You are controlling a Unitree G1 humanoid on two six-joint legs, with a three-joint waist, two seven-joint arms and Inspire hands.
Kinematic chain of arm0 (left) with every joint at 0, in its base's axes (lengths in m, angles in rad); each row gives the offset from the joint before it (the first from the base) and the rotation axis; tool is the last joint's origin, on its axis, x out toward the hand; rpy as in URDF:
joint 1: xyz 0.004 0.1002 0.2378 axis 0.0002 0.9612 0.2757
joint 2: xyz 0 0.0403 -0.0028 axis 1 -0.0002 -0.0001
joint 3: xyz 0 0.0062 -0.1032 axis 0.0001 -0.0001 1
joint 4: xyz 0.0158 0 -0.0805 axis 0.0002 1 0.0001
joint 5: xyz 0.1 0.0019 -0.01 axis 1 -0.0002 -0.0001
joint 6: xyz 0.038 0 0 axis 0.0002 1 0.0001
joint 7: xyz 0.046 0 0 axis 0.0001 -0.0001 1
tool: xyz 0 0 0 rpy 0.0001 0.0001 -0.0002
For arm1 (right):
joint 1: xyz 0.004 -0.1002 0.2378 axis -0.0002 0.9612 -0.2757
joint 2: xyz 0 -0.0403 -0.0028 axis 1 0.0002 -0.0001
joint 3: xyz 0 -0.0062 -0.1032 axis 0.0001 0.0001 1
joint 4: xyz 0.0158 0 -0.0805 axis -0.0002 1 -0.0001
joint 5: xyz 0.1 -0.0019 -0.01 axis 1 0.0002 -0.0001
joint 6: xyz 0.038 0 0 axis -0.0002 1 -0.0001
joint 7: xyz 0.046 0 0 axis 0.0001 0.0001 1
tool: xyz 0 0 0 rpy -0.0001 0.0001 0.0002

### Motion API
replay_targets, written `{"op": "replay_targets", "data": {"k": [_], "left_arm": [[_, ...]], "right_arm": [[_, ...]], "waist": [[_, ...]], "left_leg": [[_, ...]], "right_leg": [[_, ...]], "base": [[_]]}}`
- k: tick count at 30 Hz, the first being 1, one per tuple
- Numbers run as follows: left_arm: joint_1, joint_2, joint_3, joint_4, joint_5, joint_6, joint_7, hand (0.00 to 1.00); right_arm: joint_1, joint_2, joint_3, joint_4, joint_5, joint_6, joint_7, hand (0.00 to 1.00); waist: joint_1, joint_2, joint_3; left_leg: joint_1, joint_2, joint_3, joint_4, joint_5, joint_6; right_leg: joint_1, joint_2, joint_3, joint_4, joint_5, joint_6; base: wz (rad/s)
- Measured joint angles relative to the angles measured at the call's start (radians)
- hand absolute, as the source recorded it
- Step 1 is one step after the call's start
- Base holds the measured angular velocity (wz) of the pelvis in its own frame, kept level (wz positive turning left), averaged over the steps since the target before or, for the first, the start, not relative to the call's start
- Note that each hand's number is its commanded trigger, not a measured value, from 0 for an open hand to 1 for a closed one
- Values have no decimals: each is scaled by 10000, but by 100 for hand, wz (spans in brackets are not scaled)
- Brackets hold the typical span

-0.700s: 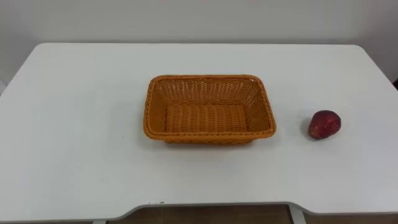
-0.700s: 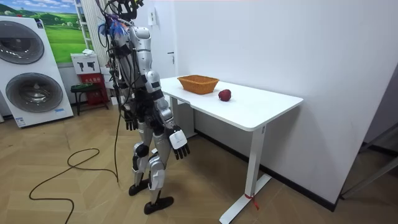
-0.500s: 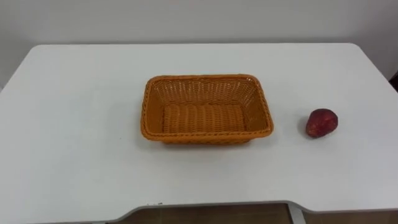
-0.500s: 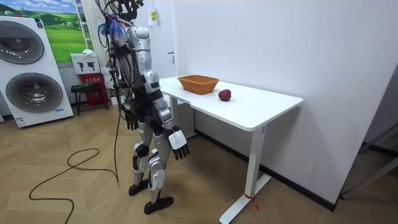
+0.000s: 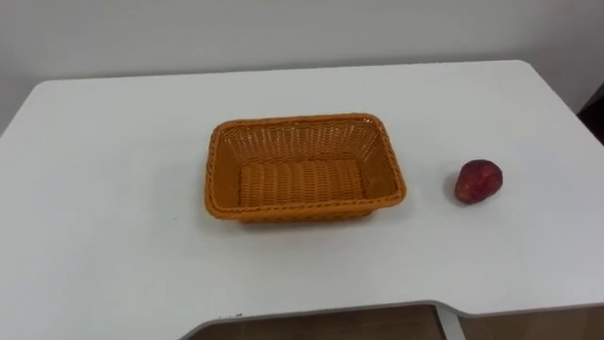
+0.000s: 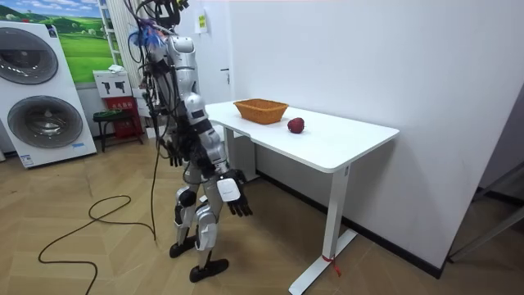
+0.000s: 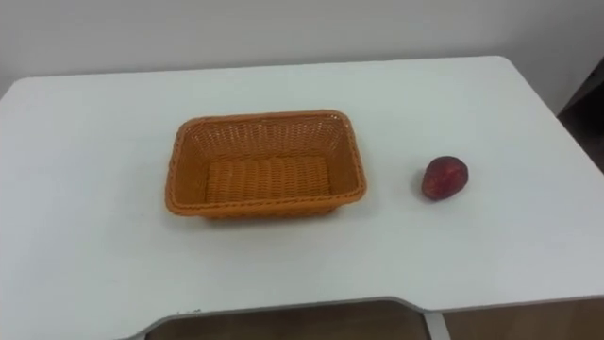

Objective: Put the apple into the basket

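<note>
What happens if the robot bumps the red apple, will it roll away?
It probably would roll a bit: the apple is rounded and lies alone on the smooth white table, with nothing touching it to stop it. Its lumpy shape may make it wobble rather than roll straight. It looks firm, so it should likely keep its shape when grasped.

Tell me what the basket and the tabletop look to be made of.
Basket: woven wicker or plastic rattan, matte orange; the strands and braided rim show. Table: smooth white board, probably laminate, faint sheen; no grain shows.
</note>
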Motion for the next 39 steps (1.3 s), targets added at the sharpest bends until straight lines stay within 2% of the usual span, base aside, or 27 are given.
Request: {"op": "replay_targets", "data": {"k": [3, 4, 6, 11, 15, 20, 22, 26, 28, 30, 34, 37, 39], "left_arm": [[81, 105, 522, -72, -34, -340, 319, 0], [98, 126, 622, -120, -34, -386, 369, 0], [94, 171, 685, -218, -32, -389, 375, 0], [286, 204, 708, -376, -24, -537, 375, 0], [379, 212, 702, -387, -38, -540, 349, 0], [429, 207, 632, -545, 22, -590, 294, 0], [438, 220, 414, -545, 31, -588, 291, 0], [427, 234, 175, -586, 54, -628, 291, 0], [416, 285, 34, -594, 35, -735, 292, 0], [436, 296, -172, -585, 26, -711, 292, 0], [397, 293, -455, -613, 39, -707, 261, 0], [391, 304, -462, -613, 39, -711, 161, 0], [402, 316, -491, -621, 39, -714, 25, 0]], "right_arm": [[-24, -100, -1135, -1286, 1310, -309, -904, 0], [-79, -123, -1485, -1830, 1632, -400, -1306, 0], [-228, -249, -1857, -2146, 2329, -605, -1809, 0], [-262, -327, -2828, -4120, 2472, -763, -3689, 0], [-302, -605, -3012, -5905, 1915, -1246, -5128, 0], [-626, -690, -2983, -7730, -792, -1415, -6377, 0], [-628, -842, -2595, -8648, -1709, -1462, -6813, 0], [-671, -951, -1789, -9780, -3158, -1527, -6980, 0], [-772, -971, -1618, -9854, -3870, -1532, -6757, 0], [-855, -972, -1307, -9854, -4135, -1525, -6584, 0], [-900, -971, -490, -9853, -4569, -1498, -5820, 0], [-917, -972, 128, -9834, -5011, -1494, -5126, 0], [-920, -971, 354, -9748, -5272, -1488, -4689, 0]], "waist": [[-236, -21, -15], [-225, -29, -22], [-272, -88, -34], [-273, -239, -90], [-234, -301, -85], [-225, -315, -72], [-177, -332, -62], [-117, -393, -49], [80, -377, -61], [177, -383, -2], [334, -287, 27], [393, -148, 11], [422, -184, 40]], "left_leg": [[6, -5, 72, 10, 1, 3], [-5, -6, 186, 13, 1, 4], [-13, -15, 235, 21, 2, 5], [-66, -32, 359, 51, 4, 7], [-106, -30, 363, 53, 4, 7], [-286, -31, 363, 53, 8, 12], [-414, -32, 366, 53, 17, 20], [-473, -20, 362, 51, 19, 18], [-461, -15, 355, 54, 19, 18], [-468, -16, 354, 53, 19, 18], [-488, -15, 341, 76, 19, 18], [-440, -12, 243, 72, 19, 18], [-364, -13, 212, 66, 19, 18]], "right_leg": [[-45, -6, 69, 68, -9, 4], [-160, -2, 224, 176, -34, 8], [-226, -7, 267, 233, -35, 10], [-339, -33, 319, 351, -73, 23], [-385, -22, 357, 351, -78, 27], [-590, -19, 371, 423, -86, 27], [-711, -26, 367, 488, -85, 26], [-806, -7, 371, 484, -74, 13], [-767, -9, 346, 470, -69, 12], [-760, -20, 324, 467, -68, 13], [-803, -42, 256, 476, -67, 15], [-738, -39, 242, 474, -67, 15], [-657, -39, 226, 468, -68, 15]], "base": [[-7], [-21], [-15], [-6], [0], [0], [0], [-3], [0], [0], [2], [2], [4]]}}
